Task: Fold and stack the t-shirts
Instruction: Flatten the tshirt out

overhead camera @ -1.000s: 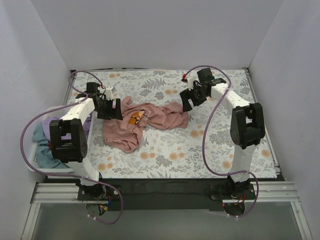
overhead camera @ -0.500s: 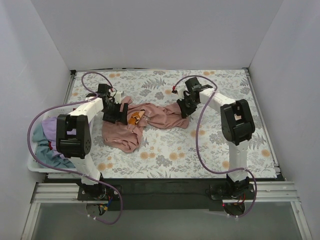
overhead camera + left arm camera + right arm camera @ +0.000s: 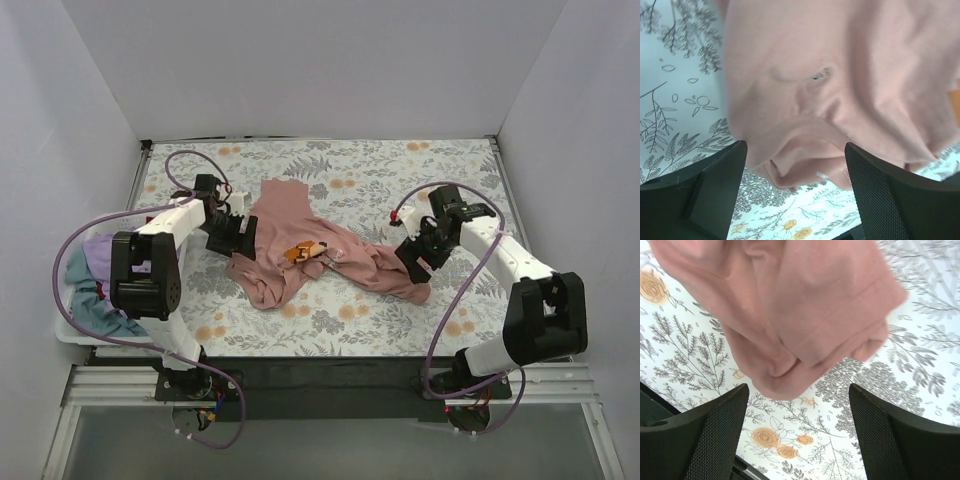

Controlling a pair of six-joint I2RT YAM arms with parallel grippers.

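A salmon-pink t-shirt [image 3: 300, 225] lies crumpled and stretched across the floral table, running from the back left to the right front. An orange tag [image 3: 305, 250] shows on its middle. My left gripper [image 3: 238, 237] is open at the shirt's left edge; in the left wrist view a fold of pink cloth [image 3: 805, 160] sits between its spread fingers [image 3: 715, 190]. At the shirt's right end my right gripper [image 3: 413, 262] is open too. In the right wrist view the cloth's tip [image 3: 805, 300] lies just ahead of the fingers [image 3: 705, 435], ungripped. Lavender [image 3: 100, 250] and teal [image 3: 85, 300] t-shirts lie in the basket.
A white plastic basket [image 3: 62, 330] hangs at the table's left edge beside the left arm. White walls close the table [image 3: 480, 170] in at the back and both sides. Purple cables loop from both arms.
The right arm swung from the back middle to the right front, dragging the pink shirt out long, and its jaws shut and opened again. The left gripper stayed at the shirt's left edge.
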